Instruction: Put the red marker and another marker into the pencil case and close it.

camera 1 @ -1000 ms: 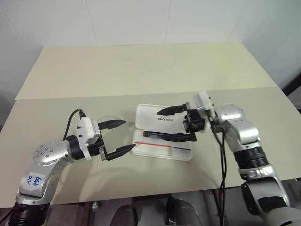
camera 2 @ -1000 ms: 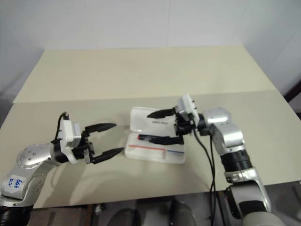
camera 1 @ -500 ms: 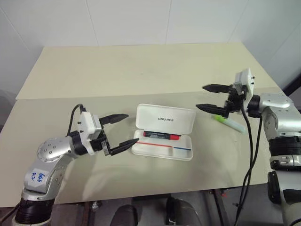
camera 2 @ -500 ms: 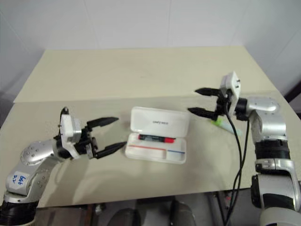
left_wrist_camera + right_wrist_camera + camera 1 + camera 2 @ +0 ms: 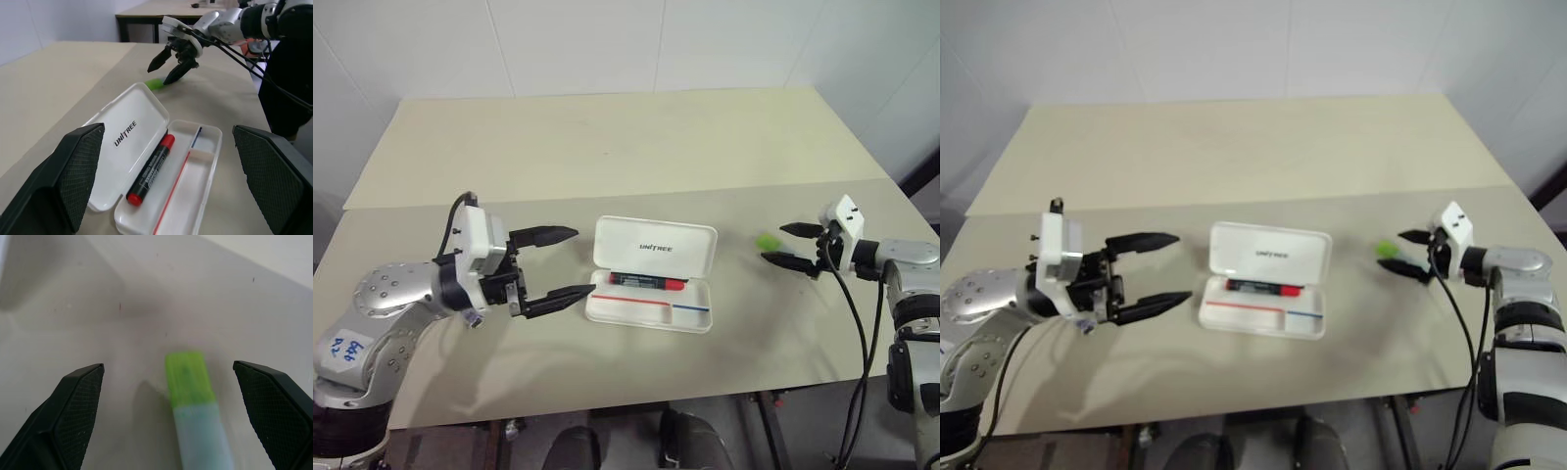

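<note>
**Red marker in the open case, green marker still on the table**

While the left gripper (image 5: 553, 264) hangs above the table (image 5: 607, 147) on the robot's left with its two black fingers spread wide and nothing between them, it points level toward the pencil case (image 5: 653, 275), its lower fingertip just short of the case's near left corner. Whether that tip touches the tray cannot be told from the head views.

At the middle of the table lies the pencil case, white, with rounded corners, and open. Its lid (image 5: 656, 245) is folded back flat toward the far side, with the small dark lettering facing up. The tray (image 5: 695, 318) sits nearer the robot, and a thin red and blue stripe runs along its floor. Inside the tray, along the hinge side, rests the red marker (image 5: 648, 283), lying lengthwise; its black section points to the left and a red end to the right. In the left wrist view the same marker (image 5: 150, 168) lies snug against the fold between lid and tray.

Further right, well apart from the case, the green-capped marker (image 5: 769, 241) lies flat on the bare table. The right gripper (image 5: 793, 245) is lowered over it, fingers parted and released, one on each side of the pale barrel (image 5: 203, 435), with the lime cap (image 5: 188, 377) sticking out past the fingertips. Neither finger is seen pressing on it.
</note>
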